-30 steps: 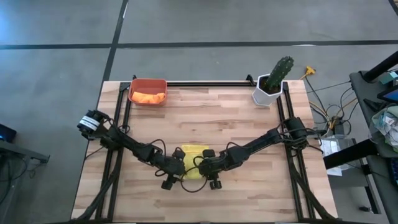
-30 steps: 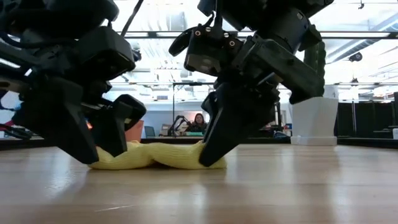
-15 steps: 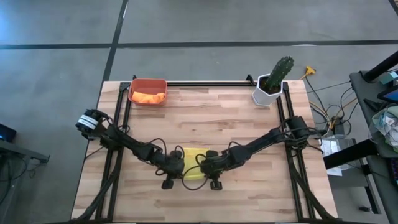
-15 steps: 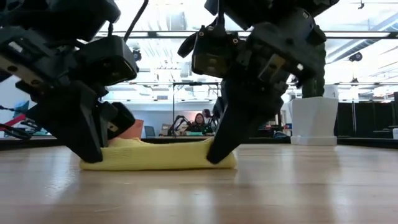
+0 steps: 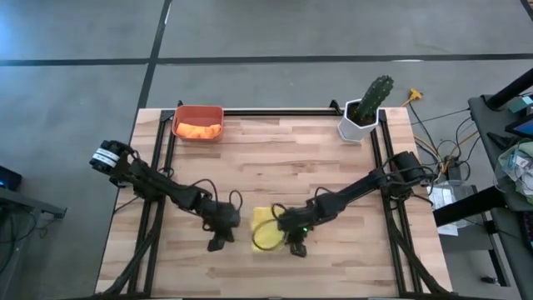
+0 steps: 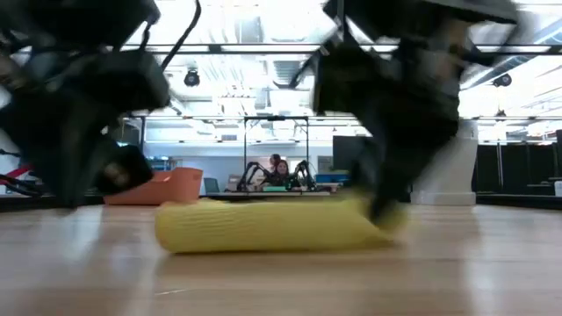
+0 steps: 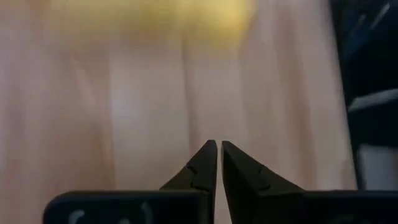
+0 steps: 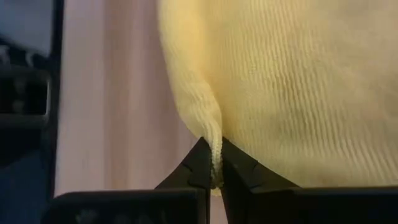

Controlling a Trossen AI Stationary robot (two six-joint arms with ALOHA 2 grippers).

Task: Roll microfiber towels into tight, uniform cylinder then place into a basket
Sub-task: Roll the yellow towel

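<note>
The yellow microfiber towel [image 5: 266, 229] lies folded flat on the wooden table [image 5: 333, 167], a little near of its middle; in the low view its near edge is a long fold. My right gripper [image 8: 214, 146] is shut on the towel at its right end. My left gripper [image 7: 217, 144] is shut on nothing, just left of the towel [image 5: 220, 243] and apart from it. The red-orange basket [image 5: 198, 122] stands at the far left with an orange towel [image 5: 200, 130] inside. My right gripper pinches a raised fold of the yellow towel [image 8: 216, 138] between its two fingers, at the towel's right end [image 6: 373, 219]. The fingers slant down at it from the table's right side. The towel lies on the table, roughly level.
A white pot with a green cactus [image 5: 366, 108] stands at the far right corner. Black frame rails run along the table's far edge [image 5: 275, 111] and both sides. Bare wood lies between the yellow towel and the basket.
My left gripper has come off the towel's left end and drawn away toward the table's left edge, rising a little. My right gripper has shut on the towel and moved toward the near right. The towel has slid with it, and its uneven near edge has straightened into an even fold.
</note>
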